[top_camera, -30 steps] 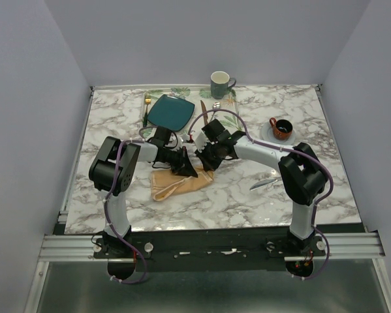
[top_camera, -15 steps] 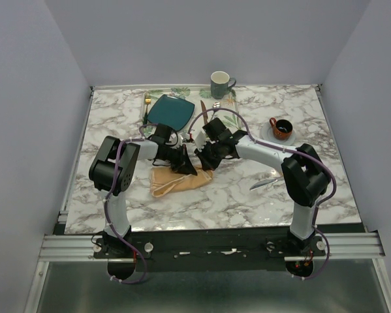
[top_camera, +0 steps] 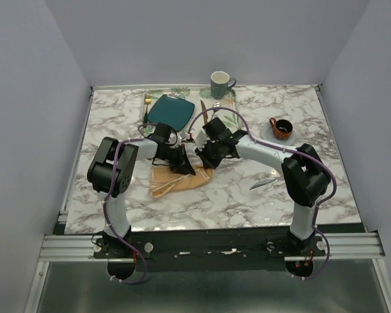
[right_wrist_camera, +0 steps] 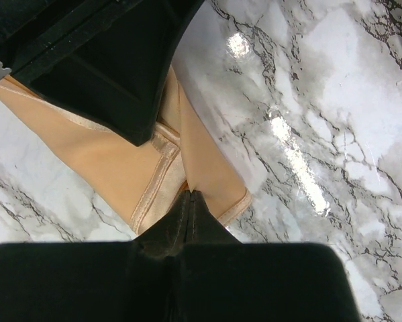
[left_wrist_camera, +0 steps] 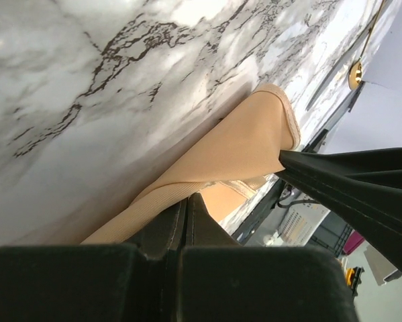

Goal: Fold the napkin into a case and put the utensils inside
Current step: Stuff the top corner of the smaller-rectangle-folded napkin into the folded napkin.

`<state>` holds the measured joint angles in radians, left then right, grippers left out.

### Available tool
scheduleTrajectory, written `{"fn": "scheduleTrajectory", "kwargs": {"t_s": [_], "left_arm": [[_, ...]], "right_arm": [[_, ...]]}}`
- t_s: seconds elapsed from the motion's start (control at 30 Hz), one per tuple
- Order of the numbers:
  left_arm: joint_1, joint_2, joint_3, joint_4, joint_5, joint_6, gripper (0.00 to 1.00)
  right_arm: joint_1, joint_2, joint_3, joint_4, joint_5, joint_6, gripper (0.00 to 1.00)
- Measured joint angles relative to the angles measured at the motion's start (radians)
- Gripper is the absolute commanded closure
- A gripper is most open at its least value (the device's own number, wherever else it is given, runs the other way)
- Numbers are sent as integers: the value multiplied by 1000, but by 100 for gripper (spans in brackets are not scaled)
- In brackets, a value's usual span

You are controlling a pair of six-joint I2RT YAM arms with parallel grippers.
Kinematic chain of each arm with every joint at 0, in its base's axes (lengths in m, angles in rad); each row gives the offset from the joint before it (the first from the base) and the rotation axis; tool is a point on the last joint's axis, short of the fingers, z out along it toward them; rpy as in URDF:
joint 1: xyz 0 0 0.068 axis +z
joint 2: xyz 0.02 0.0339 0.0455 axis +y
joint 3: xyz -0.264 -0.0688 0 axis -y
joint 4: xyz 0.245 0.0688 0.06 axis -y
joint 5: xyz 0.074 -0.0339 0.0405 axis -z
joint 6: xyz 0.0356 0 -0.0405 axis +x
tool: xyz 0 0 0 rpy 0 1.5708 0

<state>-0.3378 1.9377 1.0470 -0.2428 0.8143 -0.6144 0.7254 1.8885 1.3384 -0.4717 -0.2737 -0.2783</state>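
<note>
The peach-tan napkin (top_camera: 172, 183) lies bunched and partly folded on the marble table (top_camera: 234, 195), between the two arms. My left gripper (top_camera: 186, 167) is shut on a fold of it (left_wrist_camera: 207, 161). My right gripper (top_camera: 206, 161) is shut on its far edge (right_wrist_camera: 207, 171), right beside the left fingers. The silver-grey knife (top_camera: 263, 184) lies on the table to the right of the napkin. The gold spoon's bowl (left_wrist_camera: 354, 71) shows far off in the left wrist view, beside a grey strip that may be the knife.
A teal plate (top_camera: 171, 111) sits on the leaf-patterned tray (top_camera: 182, 93) at the back, with a dark-handled gold fork (top_camera: 146, 106) on its left and a brown-handled knife (top_camera: 203, 107) on its right. A green mug (top_camera: 220, 83) stands behind. An orange cup (top_camera: 281, 128) stands at the right.
Both grippers have drifted slightly with the napkin still pinched; its right corner has drawn in a little. Nothing was let go.
</note>
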Motion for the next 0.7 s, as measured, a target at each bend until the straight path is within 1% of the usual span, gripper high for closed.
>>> {"fn": "scheduleTrajectory", "kwargs": {"t_s": [0.3, 0.7], "left_arm": [[-7, -2, 39, -51, -41, -8, 100], [-21, 10, 105, -63, -39, -14, 100]], "right_arm": [[0, 0, 0, 0, -14, 0, 99], [0, 0, 2, 0, -29, 0, 99]]}}
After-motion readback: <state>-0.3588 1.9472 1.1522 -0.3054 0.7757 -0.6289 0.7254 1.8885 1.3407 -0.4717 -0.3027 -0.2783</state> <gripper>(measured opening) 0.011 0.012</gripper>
